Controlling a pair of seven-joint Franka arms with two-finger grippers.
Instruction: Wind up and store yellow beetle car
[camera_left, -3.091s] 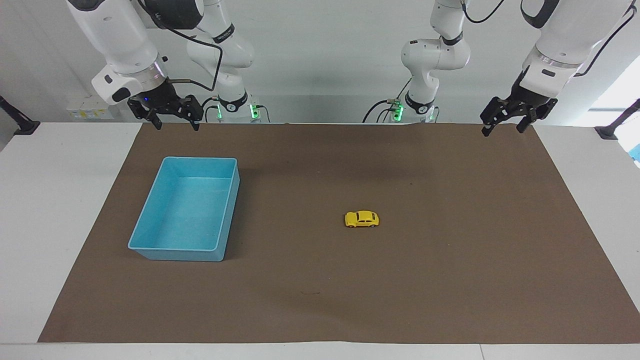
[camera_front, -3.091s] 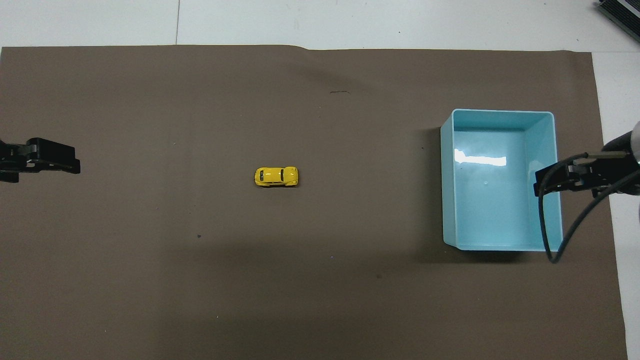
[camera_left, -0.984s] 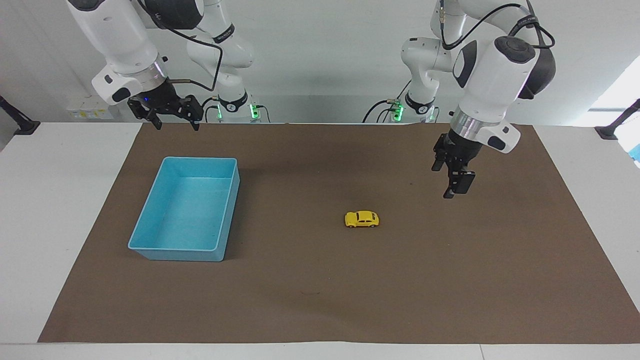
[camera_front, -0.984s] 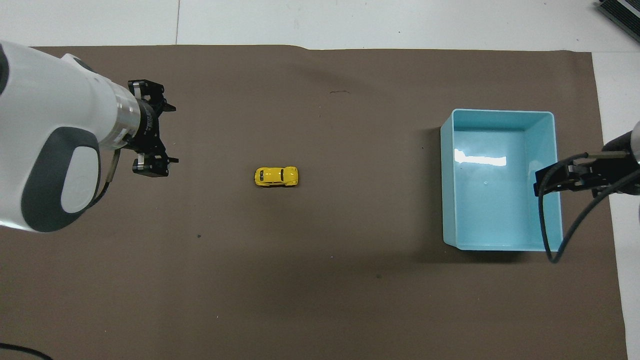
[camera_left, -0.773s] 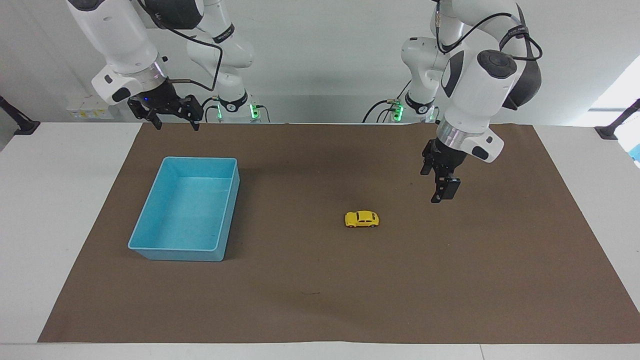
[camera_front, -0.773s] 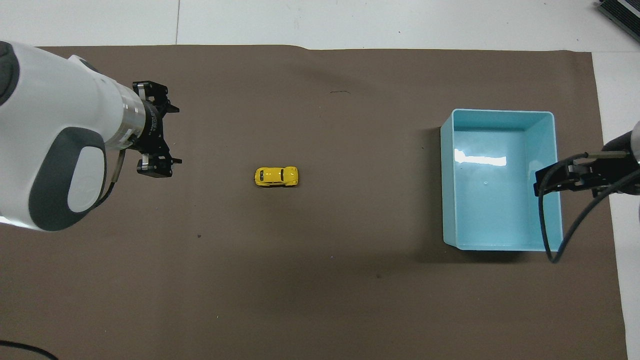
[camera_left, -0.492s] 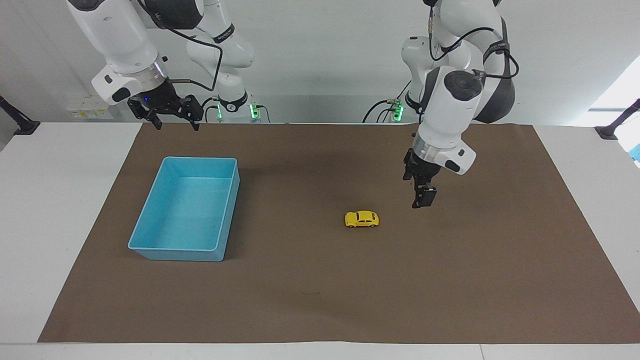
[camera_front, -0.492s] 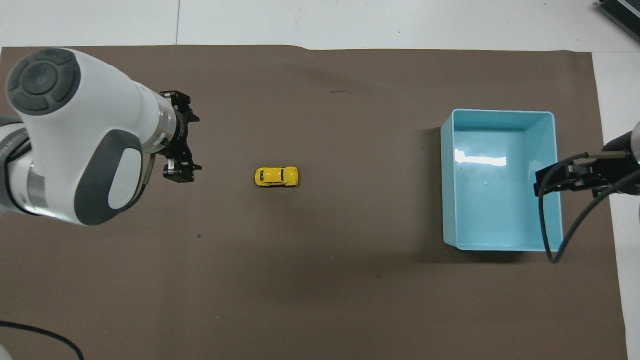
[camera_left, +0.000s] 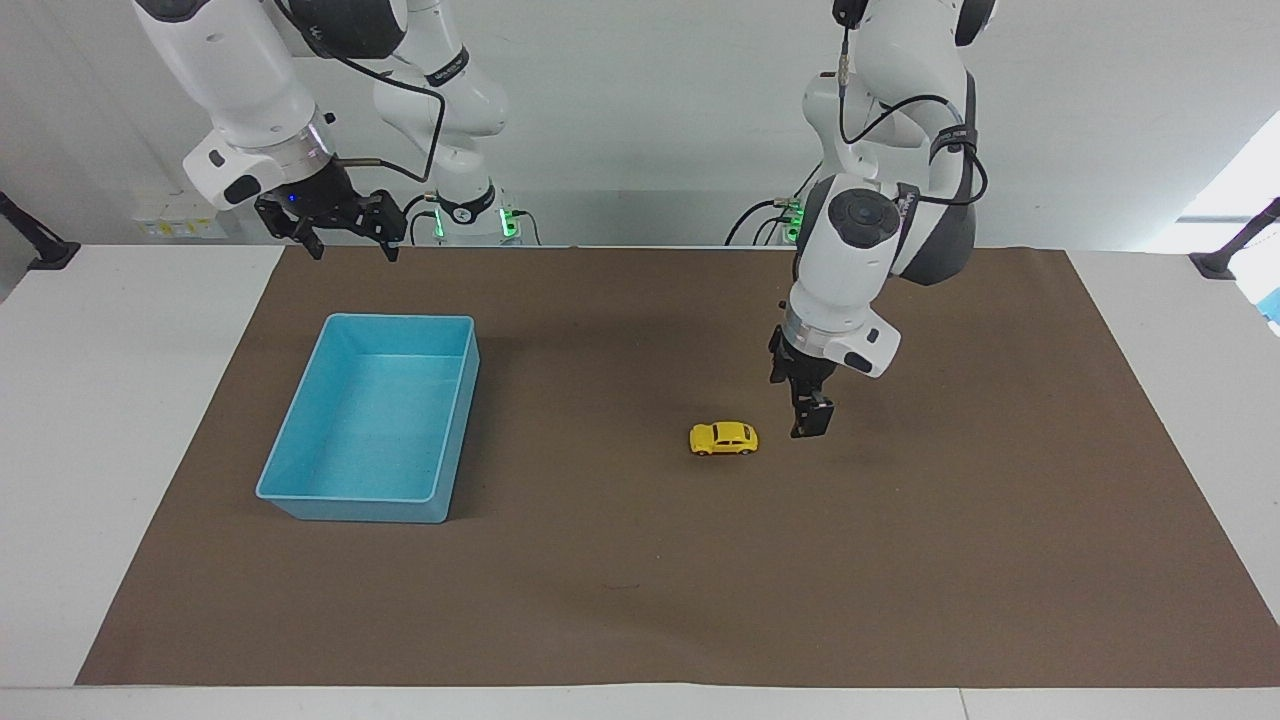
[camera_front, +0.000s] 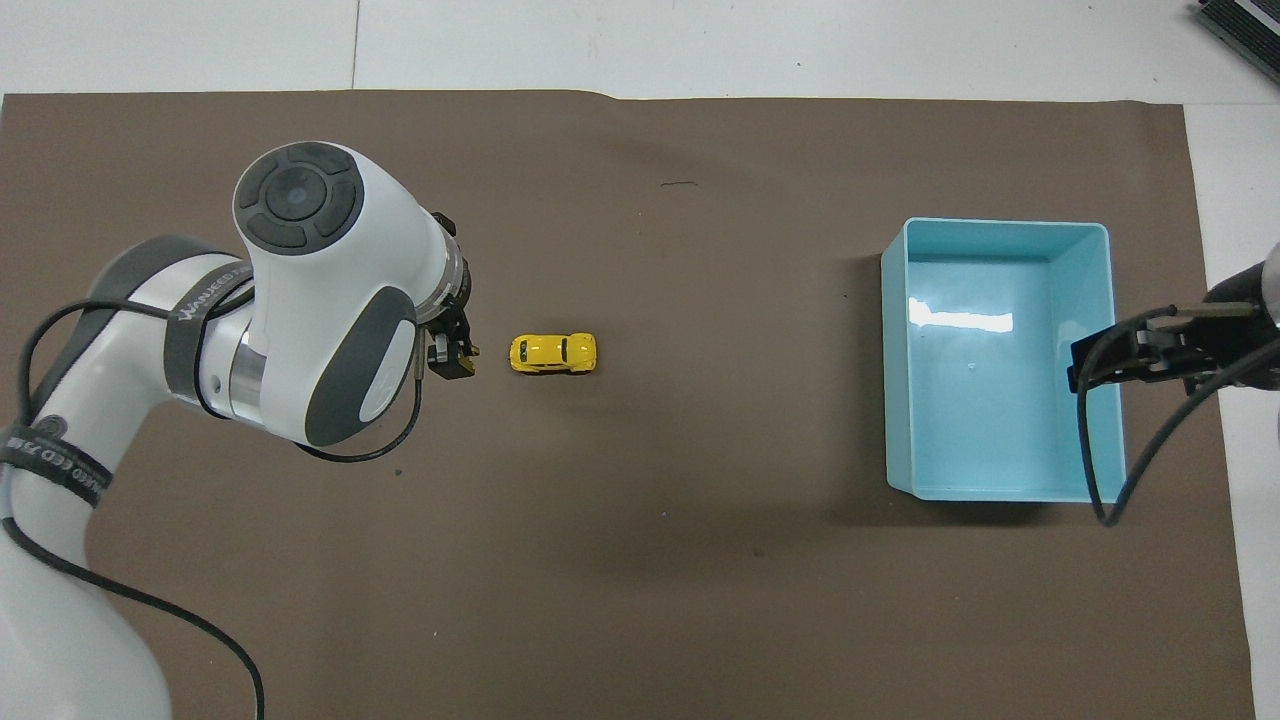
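The yellow beetle car (camera_left: 723, 438) (camera_front: 553, 352) stands on its wheels near the middle of the brown mat, lengthwise along the table. My left gripper (camera_left: 795, 402) hangs low over the mat just beside the car, toward the left arm's end, and does not touch it. It is open and holds nothing. In the overhead view the wrist hides part of it and a bit of each finger shows. My right gripper (camera_left: 352, 248) (camera_front: 1090, 372) waits open and raised by the bin's side toward the right arm's end.
An empty light blue bin (camera_left: 345, 497) (camera_front: 1000, 226) stands on the mat toward the right arm's end. The brown mat (camera_left: 640, 600) covers most of the white table. The right arm's black cable (camera_front: 1085, 460) hangs over the bin's corner.
The left arm has swung in from its end of the table and come down, bringing its open gripper close beside the car. The car, the bin and the right arm have not moved.
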